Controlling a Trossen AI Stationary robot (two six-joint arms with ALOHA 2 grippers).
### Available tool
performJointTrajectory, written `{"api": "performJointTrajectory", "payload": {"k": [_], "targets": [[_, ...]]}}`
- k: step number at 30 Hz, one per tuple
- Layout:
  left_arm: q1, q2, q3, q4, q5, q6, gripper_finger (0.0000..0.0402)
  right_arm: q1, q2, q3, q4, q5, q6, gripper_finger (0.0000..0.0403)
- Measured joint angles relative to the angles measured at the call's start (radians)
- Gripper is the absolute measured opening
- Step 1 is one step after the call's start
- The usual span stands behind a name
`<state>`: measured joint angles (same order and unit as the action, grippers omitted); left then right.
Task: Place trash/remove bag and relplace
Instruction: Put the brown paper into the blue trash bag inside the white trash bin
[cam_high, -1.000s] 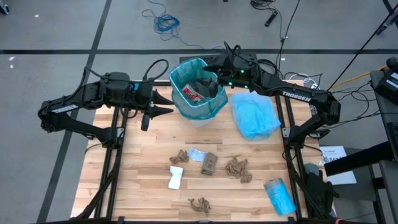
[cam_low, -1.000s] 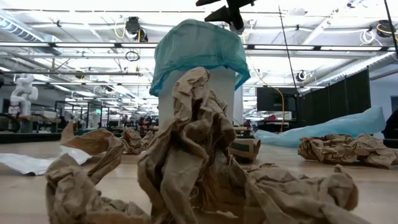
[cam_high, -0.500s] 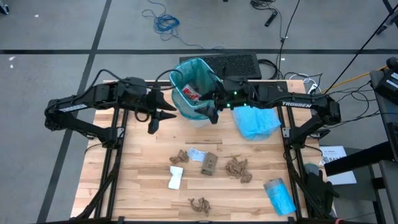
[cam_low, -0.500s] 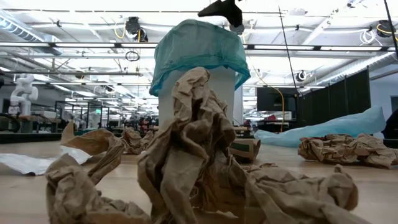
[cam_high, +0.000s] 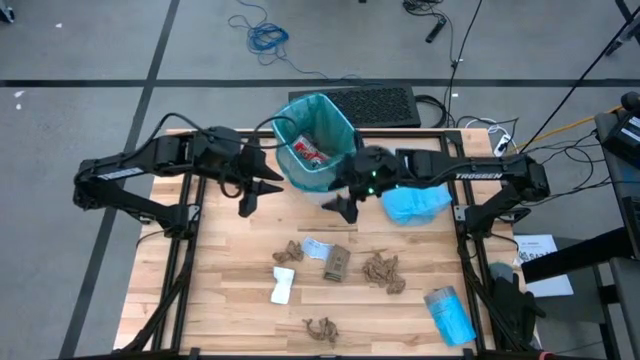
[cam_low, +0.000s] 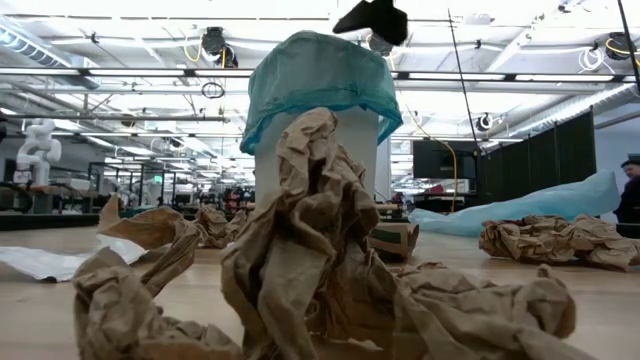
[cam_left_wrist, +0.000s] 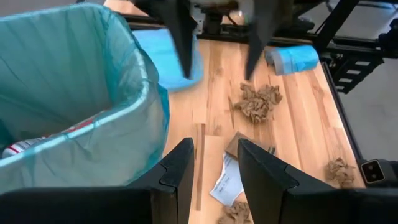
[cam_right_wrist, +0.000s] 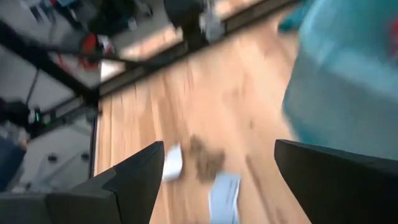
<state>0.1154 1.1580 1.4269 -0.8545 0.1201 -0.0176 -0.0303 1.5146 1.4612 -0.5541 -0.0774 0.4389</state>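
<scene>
The right gripper (cam_high: 343, 207), jaws wide and empty, is hanging beside the bin (cam_high: 316, 143) above light, springy paper wads (cam_high: 381, 270), probably best pinched across their crumpled middle.

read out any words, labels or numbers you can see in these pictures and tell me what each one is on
"TROSSEN": white letters on the right arm, high view.
Left arm: white lettering, too small to read.
Red-and-white bottle in the bin: label unreadable.
White sheet beside the table: print too small to read.
</scene>
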Motion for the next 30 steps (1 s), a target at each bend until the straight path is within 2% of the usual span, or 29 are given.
{"api": "performJointTrajectory", "payload": {"k": [6, 13, 17, 21, 30], "targets": [[0.0, -0.032, 0.0, 0.108, 0.014, 0.025, 0.0121, 0.1, 0.0, -0.037, -0.127, 0.067, 0.068, 0.0297], [0.0, -0.057, 0.0, 0.306, 0.069, 0.044, 0.0121, 0.194, 0.0, -0.194, -0.179, 0.075, 0.219, 0.0297], [0.0, -0.058, -0.004, 0.331, 0.084, 0.051, 0.0121, 0.238, 0.0, -0.302, -0.178, 0.075, 0.312, 0.0297], [0.002, -0.072, -0.061, 0.354, 0.086, 0.042, 0.0121, 0.295, 0.0, -0.386, -0.155, 0.073, 0.4, 0.0297], [0.006, -0.073, -0.097, 0.338, 0.086, -0.002, 0.0121, 0.399, -0.033, -0.432, -0.158, 0.073, 0.553, 0.0297]]}}
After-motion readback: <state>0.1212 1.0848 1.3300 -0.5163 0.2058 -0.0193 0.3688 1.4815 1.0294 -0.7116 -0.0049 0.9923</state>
